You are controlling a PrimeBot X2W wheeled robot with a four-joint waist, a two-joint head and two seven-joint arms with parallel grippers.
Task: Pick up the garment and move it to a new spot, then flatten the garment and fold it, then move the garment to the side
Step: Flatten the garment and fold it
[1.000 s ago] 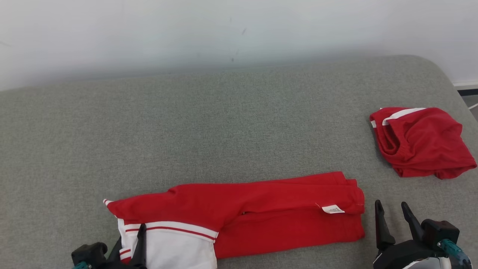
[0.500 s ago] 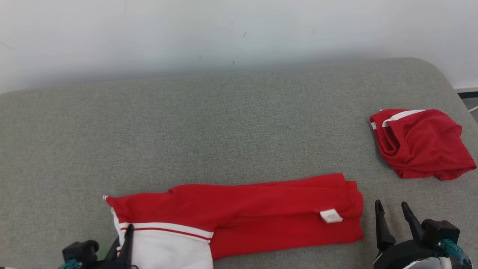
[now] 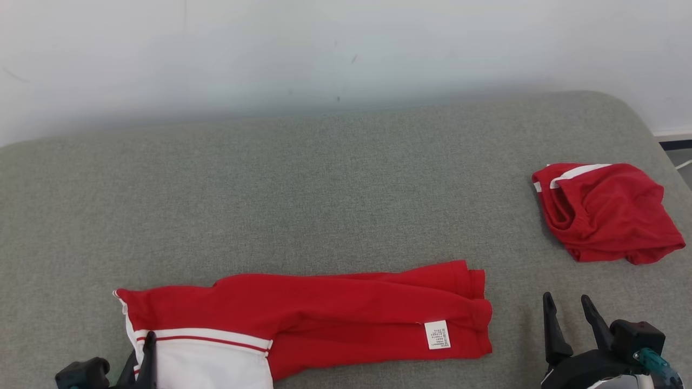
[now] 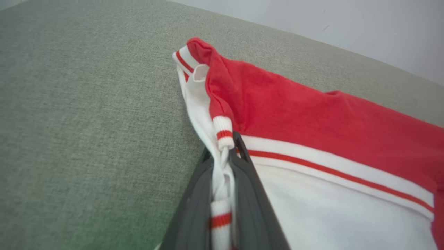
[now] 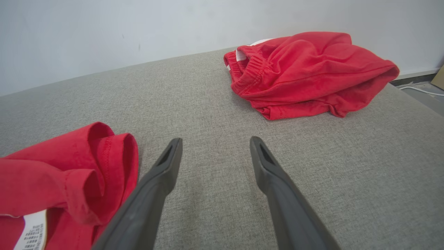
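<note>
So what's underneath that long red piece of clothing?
The grey padded surface shows beside the folded red garment, which lies on it. Its own lower layers, red and white, peek out at the edges. Anything else beneath is covered, so I cannot tell.

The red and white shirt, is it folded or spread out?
Folded. The red and white shirt lies as a long narrow strip, red layers doubled over, care label showing.

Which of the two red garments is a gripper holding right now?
The long folded red-and-white shirt at the near edge: the left gripper is shut on its white striped cuff. The bunched red shorts lie apart on the right, untouched.
</note>
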